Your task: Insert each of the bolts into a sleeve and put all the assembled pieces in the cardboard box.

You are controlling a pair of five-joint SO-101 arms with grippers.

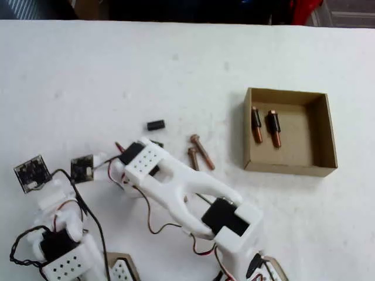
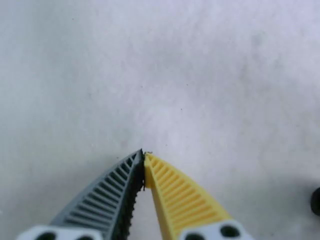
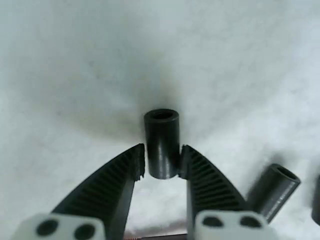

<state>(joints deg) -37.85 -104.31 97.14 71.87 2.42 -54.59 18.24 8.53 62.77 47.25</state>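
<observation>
One white table [image 1: 176, 58]; left pincer [image 2: 144, 156] tips together, right pincer [image 3: 161, 150] clamped on a black sleeve [image 3: 161, 127].

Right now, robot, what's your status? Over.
Left claw shut, empty. Right claw shut on a black sleeve. Two bolts loose, two pieces done in the cardboard box. Second sleeve lying close by.

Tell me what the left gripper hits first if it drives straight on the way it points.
Most likely the bare white table; nothing else lies ahead of the left gripper, though depth is hard to judge.
</observation>
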